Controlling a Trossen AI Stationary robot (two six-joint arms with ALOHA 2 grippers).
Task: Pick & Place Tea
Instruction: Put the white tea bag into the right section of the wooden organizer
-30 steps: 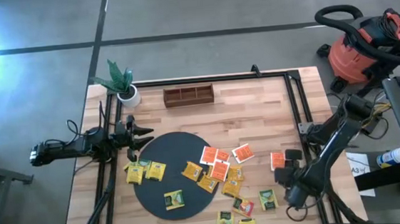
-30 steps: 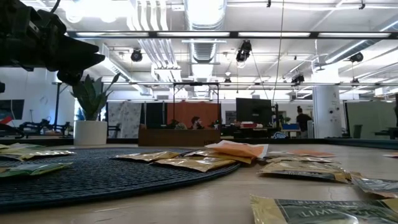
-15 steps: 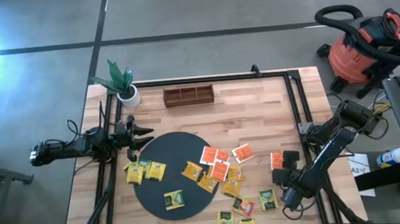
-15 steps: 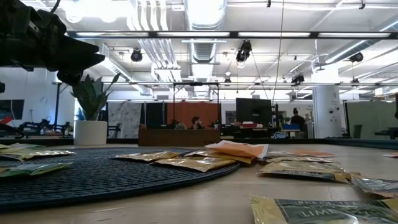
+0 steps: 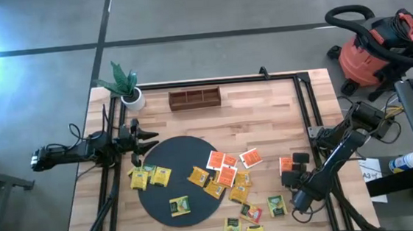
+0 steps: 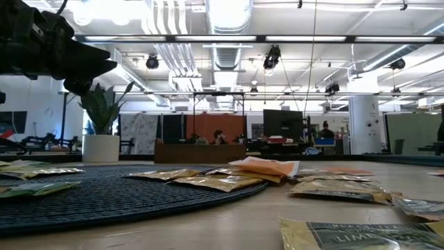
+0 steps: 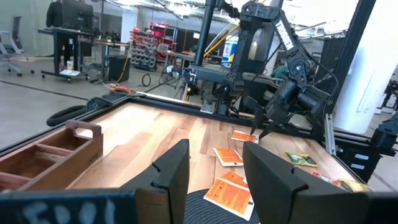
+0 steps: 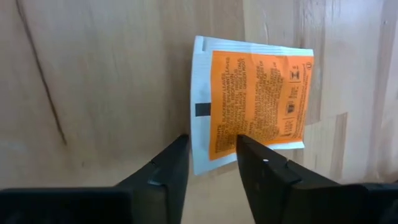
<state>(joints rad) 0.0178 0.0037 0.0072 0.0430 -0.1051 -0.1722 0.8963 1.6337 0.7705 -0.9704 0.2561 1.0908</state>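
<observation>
Several tea packets in yellow, orange and green lie scattered flat on the black round mat (image 5: 182, 178) and on the wood to its right (image 5: 230, 178). One orange packet (image 5: 287, 165) (image 8: 256, 99) lies apart near the table's right rail. My right gripper (image 5: 292, 176) (image 8: 212, 149) is just above it, pointing steeply down and open, with a fingertip on either side of the packet's white-edged corner. My left gripper (image 5: 149, 137) (image 7: 214, 165) waits open and level at the mat's far-left edge, holding nothing. My right gripper comes at the orange packet from above, its fingertips (image 8: 177, 155) straddling the white-edged corner (image 8: 200, 146). Whether they touch it I cannot tell. The packet lies flat on the wood.
A brown wooden compartment tray (image 5: 194, 98) stands at the far edge, a potted plant (image 5: 127, 88) at the far-left corner. Black frame rails (image 5: 310, 115) run along the table's sides. A red vacuum (image 5: 374, 43) stands off the table at the right.
My right gripper has sunk toward the lone orange packet by the table's right rail and shifted slightly over it. The packets have stayed where they were.
</observation>
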